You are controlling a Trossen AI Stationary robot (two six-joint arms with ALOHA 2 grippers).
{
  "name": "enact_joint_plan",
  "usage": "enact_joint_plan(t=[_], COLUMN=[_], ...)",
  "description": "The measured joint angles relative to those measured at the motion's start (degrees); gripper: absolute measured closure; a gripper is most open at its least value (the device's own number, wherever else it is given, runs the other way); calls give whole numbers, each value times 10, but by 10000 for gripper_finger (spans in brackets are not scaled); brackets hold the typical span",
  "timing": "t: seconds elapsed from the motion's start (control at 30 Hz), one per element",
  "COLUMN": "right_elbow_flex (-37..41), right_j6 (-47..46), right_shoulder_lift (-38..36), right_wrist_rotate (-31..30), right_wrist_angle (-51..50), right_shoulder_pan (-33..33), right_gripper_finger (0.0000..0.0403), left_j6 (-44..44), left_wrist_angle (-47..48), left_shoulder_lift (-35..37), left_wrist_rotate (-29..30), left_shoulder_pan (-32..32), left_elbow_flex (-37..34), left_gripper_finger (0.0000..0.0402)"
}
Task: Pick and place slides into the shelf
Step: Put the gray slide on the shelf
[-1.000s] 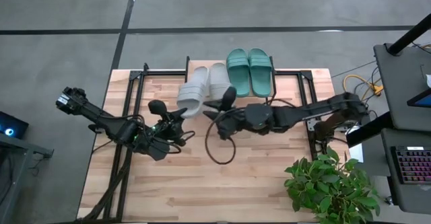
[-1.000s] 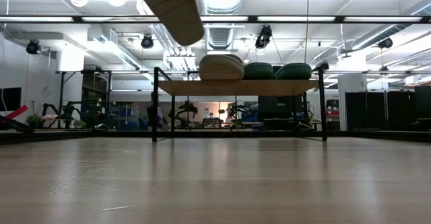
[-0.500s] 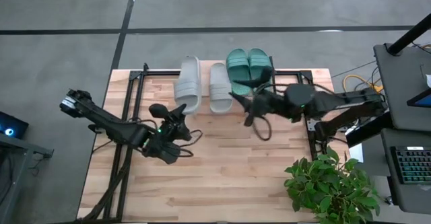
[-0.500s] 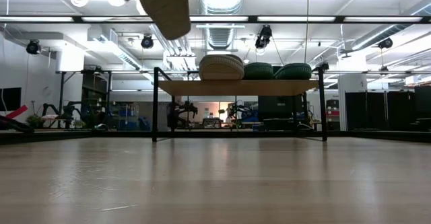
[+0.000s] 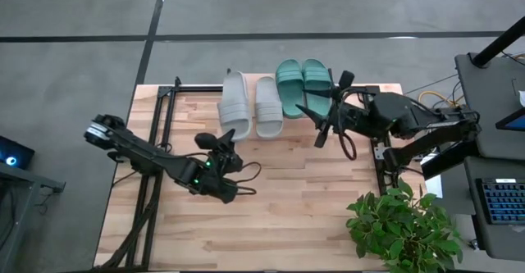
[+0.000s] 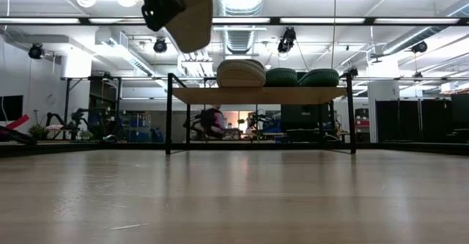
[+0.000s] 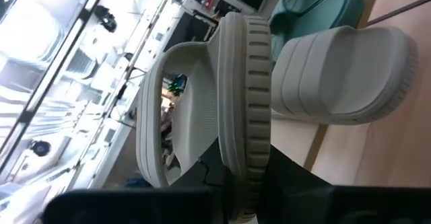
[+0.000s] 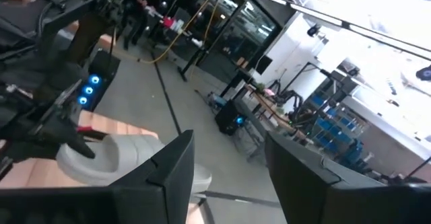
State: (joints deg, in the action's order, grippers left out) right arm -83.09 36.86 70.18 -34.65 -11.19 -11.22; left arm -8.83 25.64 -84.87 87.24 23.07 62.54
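Observation:
My left gripper (image 5: 223, 142) is shut on a light grey slide (image 5: 234, 105) and holds it in the air over the left end of the shelf (image 6: 256, 95). In the low view this slide (image 6: 192, 9) shows high up. The other grey slide (image 5: 267, 105) and the teal pair (image 5: 303, 84) lie side by side, soles down, on the shelf's wood top. My right gripper (image 5: 318, 125) is open, near the teal pair on their right side, touching nothing. My left gripper (image 7: 249, 190) pinches the grey slide by its toe end (image 7: 250, 163), coming from the table's near side and lying along the slide. The slide is lifted clear and points away toward the far edge, heel (image 7: 158, 123) out ahead. The fingers themselves hide the exact contact.
Black frame rails (image 5: 160, 117) run along the table's left and right sides. A potted plant (image 5: 406, 228) stands at the near right corner. A cable loop (image 5: 349, 146) hangs by the right arm. Bare wood (image 5: 279, 216) lies toward the near edge.
My left gripper has lowered the grey slide and turned it from slanted to nearly parallel with the slide lying on the shelf. My right arm has drawn back from the table's middle toward the right edge.

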Motion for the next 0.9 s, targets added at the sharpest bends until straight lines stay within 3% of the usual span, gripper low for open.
enact_joint_plan(t=[0.9], right_elbow_flex=[0], right_j6=[22], right_shoulder_lift=[3], right_wrist_rotate=[-31], right_wrist_angle=[-22], right_shoulder_pan=[15], right_gripper_finger=[236], left_j6=[91], left_wrist_angle=[-12], left_shoulder_lift=[-54], left_wrist_rotate=[-13], left_shoulder_pan=[-66], left_elbow_flex=[-7], left_gripper_finger=[389])
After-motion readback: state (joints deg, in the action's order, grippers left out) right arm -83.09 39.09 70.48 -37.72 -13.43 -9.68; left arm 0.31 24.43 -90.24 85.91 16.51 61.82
